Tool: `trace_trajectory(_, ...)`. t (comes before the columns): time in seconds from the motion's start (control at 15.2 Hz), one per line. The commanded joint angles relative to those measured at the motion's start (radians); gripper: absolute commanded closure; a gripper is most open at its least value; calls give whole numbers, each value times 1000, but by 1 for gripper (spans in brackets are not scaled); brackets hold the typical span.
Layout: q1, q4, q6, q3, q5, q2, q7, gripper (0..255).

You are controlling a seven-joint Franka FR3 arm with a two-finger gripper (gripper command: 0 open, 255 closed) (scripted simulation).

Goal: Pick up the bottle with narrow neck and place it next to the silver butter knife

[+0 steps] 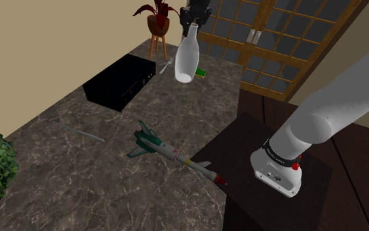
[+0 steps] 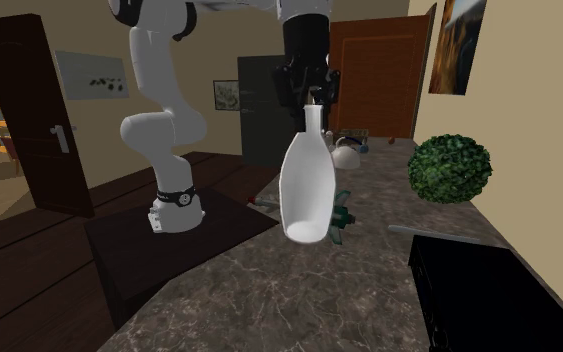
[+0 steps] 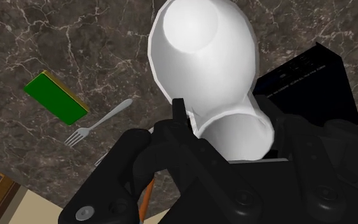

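- Gripper (image 1: 192,27) is hanging high over the far end of the dark marbled countertop (image 1: 78,184), and I am seeing it clamped on the neck of the white bottle (image 1: 187,59).
- In the wrist view, the two black fingers (image 3: 179,114) are pressing the narrow neck from either side, so the gripper (image 3: 231,130) is closed only as far as the neck allows.
- The bottle (image 3: 203,57) is dangling straight below the fingertips, neck up and rounded base down, and it is touching nothing but the fingers.
- In the second exterior view, I am watching the bottle (image 2: 306,185) hanging upright under the gripper (image 2: 312,92), its base clear of the counter.
- Below the bottle, a silver fork (image 3: 98,124) and a flat green box (image 3: 56,97) are lying on the stone. In the shoulder view the same fork (image 1: 168,63) and green box (image 1: 200,72) are sitting near the bottle's base.
- The silver butter knife (image 1: 88,134) is lying flat on the counter, well apart from the bottle, on the near side of a black box (image 1: 120,80).
- A green-winged toy rocket (image 1: 170,151) is resting on the counter between the knife and the arm's stand.
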Motion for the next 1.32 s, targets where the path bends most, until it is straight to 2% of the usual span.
trace_trajectory(0.0,-1,24,-28,-1,1,-4,-3,255)
trace_trajectory(1.25,-2,325,-289,-1,-2,36,-8,255)
